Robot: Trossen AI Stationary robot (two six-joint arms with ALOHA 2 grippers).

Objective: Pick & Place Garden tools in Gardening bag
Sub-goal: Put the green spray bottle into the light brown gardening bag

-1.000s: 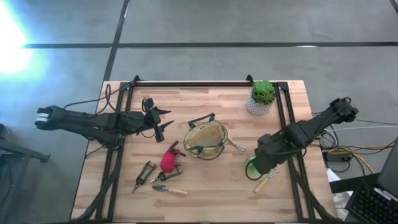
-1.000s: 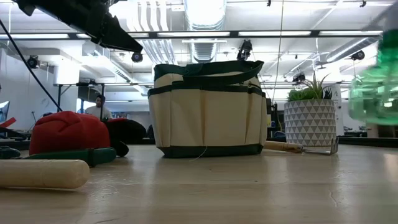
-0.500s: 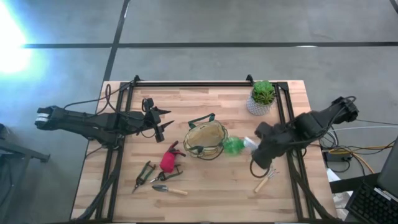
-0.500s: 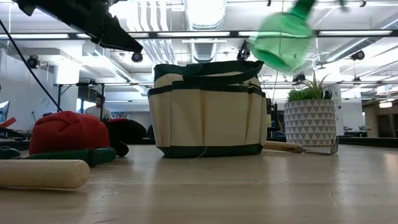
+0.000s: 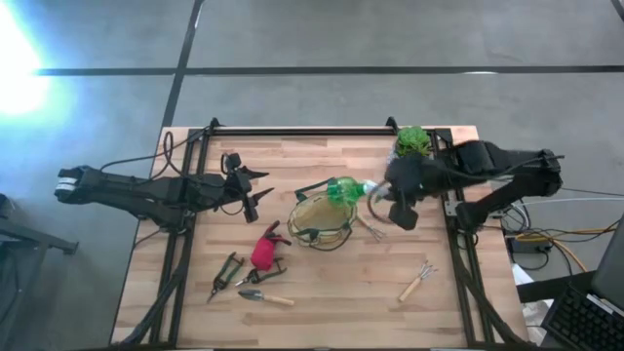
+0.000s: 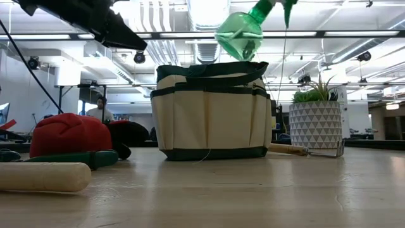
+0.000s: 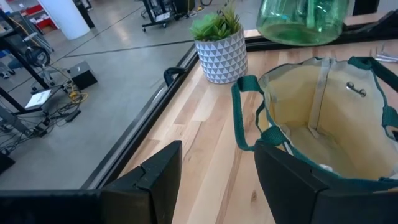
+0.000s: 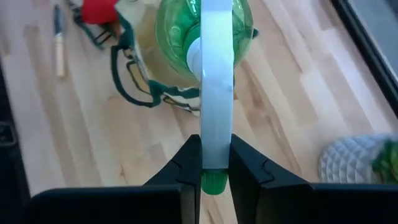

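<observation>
High view: the green spray bottle [image 5: 342, 190] is held in the air by its white top in the clenched right gripper [image 5: 376, 192], its round body hanging ahead of the fingers and just over the far rim of the gardening bag [image 5: 323, 218], not yet inside it. Below the gripper the bag stands open, and nothing can be made out in it apart from its lining. A wooden-handled fork [image 5: 416, 282] lies well away from the gripper on the table [image 5: 322, 292], and another tool [image 5: 369, 228] rests against the bag. Farther off are the red-and-black piece [image 5: 265, 249], the pruners [image 5: 225, 273] and the trowel [image 5: 263, 295]. The task is judged barely begun. The left gripper [image 5: 255, 188] hangs spread and empty, well apart from the bag.
</observation>
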